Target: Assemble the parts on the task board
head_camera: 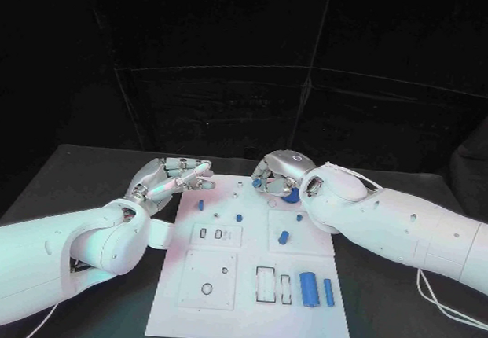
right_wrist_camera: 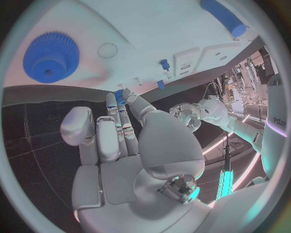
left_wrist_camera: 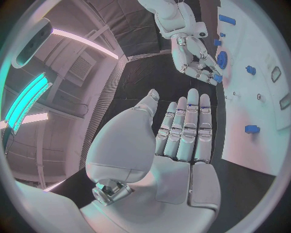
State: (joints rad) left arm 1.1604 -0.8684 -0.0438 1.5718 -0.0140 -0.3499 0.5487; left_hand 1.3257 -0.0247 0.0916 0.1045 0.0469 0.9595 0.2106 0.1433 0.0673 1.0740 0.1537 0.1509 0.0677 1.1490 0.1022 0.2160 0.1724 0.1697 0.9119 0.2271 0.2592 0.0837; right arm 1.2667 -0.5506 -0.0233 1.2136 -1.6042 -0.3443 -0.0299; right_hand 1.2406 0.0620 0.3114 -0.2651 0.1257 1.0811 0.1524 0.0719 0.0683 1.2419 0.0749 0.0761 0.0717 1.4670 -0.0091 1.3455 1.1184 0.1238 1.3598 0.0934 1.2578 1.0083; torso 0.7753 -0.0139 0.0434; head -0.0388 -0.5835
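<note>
The white task board (head_camera: 245, 311) lies in the middle of the black table. My right hand (head_camera: 275, 178) hovers over the board's far edge and pinches a small blue part (right_wrist_camera: 119, 95) between thumb and a fingertip; the part (left_wrist_camera: 216, 77) is also visible in the left wrist view. A blue gear (right_wrist_camera: 51, 56) sits on the board just beside that hand, half hidden by it in the head view (head_camera: 292, 195). My left hand (head_camera: 170, 177) hangs at the board's far left corner with fingers (left_wrist_camera: 185, 131) straight and apart, holding nothing.
Small blue pegs (head_camera: 200, 205) (head_camera: 239, 216) (head_camera: 283, 237) stand on the board's far half. Two blue cylinders (head_camera: 307, 288) (head_camera: 329, 292) lie near its right side beside rectangular slots (head_camera: 267, 284). A cable (head_camera: 443, 307) trails on the table at the right.
</note>
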